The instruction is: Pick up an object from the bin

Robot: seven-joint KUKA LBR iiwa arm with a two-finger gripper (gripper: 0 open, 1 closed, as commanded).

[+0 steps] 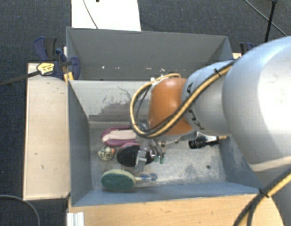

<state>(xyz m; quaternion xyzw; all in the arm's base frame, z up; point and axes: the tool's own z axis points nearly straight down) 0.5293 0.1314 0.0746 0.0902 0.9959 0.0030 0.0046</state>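
Observation:
My gripper (146, 156) is low in the bin's left half, its metal tip right beside a black rounded object (128, 155). Just behind that lies a pink and white object (118, 135). A small greenish patterned ball (106, 153) sits to the left of the black one. In front, near the bin's front wall, lies a green round-headed brush with a clear blue handle (119, 181). The orange wrist cover hides the upper part of my gripper.
A black tube-like object (202, 141) with a light tip lies to the right, partly under the arm. The arm covers the bin's right side. The floor at front right is bare grey metal.

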